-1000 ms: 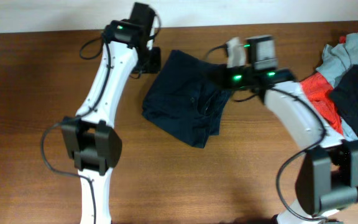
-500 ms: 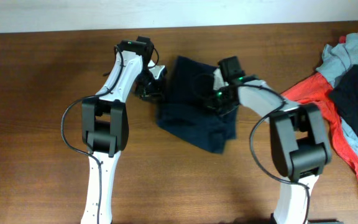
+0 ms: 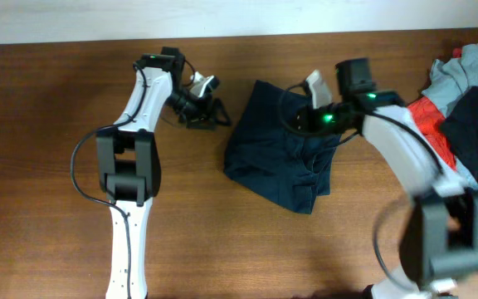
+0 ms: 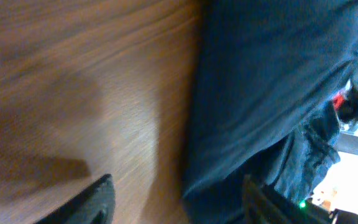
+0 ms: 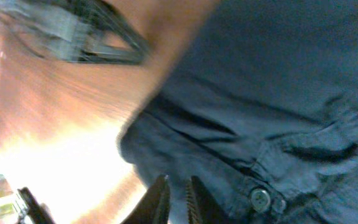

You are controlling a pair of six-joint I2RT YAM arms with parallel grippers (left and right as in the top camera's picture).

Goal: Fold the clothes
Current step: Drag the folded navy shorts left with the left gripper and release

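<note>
The dark navy shorts (image 3: pixel 272 154) lie crumpled in a folded heap at the middle of the table; they also show in the left wrist view (image 4: pixel 278 81) and the right wrist view (image 5: pixel 278 93), where a waistband button is visible. My left gripper (image 3: pixel 208 112) is open and empty, just left of the shorts' top left edge, with bare wood between its fingers (image 4: pixel 178 186). My right gripper (image 3: pixel 299 116) is over the shorts' upper right part. Its jaws are nearly together and empty, above the fabric (image 5: pixel 176 180).
A pile of other clothes lies at the right edge: red-orange (image 3: pixel 426 116), light grey (image 3: pixel 471 71) and navy (image 3: pixel 475 124). The wooden table (image 3: pixel 56 166) runs to a pale back edge along the top.
The shorts have slid to the right and a little nearer, along with my right gripper. My left gripper now stands apart from the shorts' left edge, pointing right.
</note>
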